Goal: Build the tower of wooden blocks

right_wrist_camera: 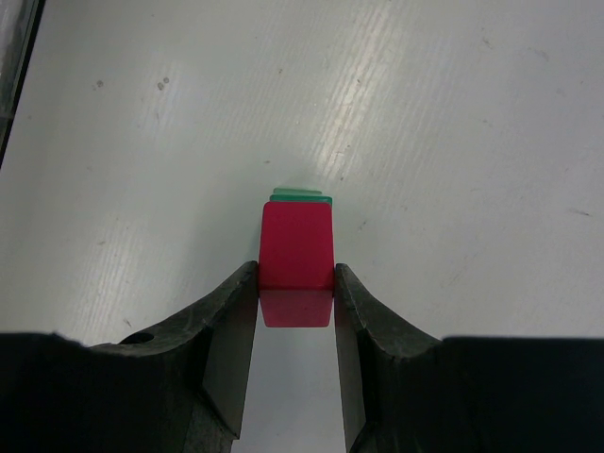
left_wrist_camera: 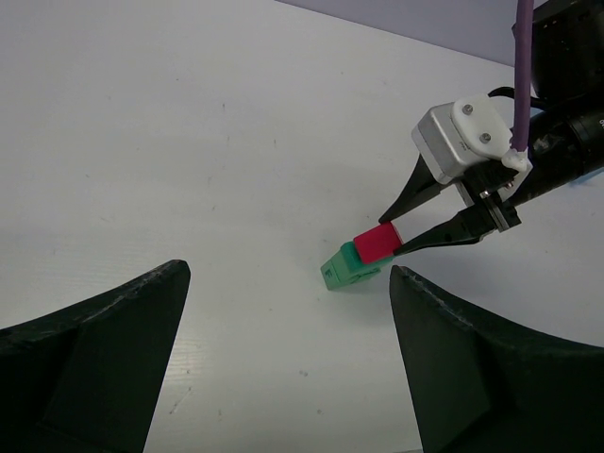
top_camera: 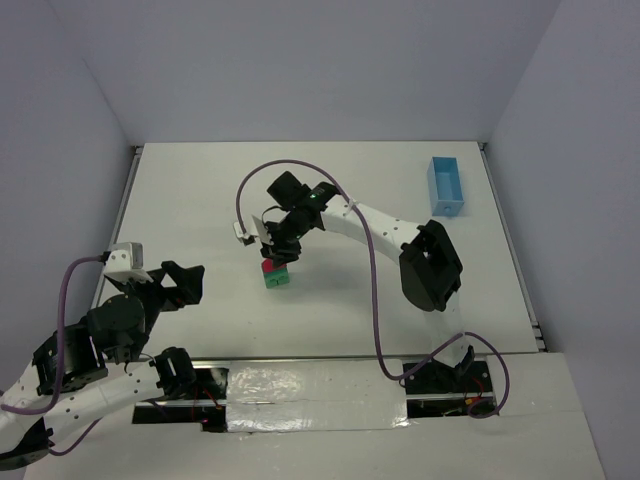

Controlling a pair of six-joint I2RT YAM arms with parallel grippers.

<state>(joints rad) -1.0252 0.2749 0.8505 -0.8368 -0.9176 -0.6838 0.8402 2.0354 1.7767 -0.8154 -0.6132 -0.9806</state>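
A small stack of green blocks stands near the table's middle; it also shows in the left wrist view and as a thin green edge in the right wrist view. My right gripper is shut on the red block and holds it right on top of the green stack; whether it rests on it I cannot tell. In the left wrist view the red block sits between the right gripper's fingertips. My left gripper is open and empty, left of the stack.
A light blue plastic box stands at the back right of the white table. The right arm's elbow hangs over the table's right half. A purple cable loops above the right arm.
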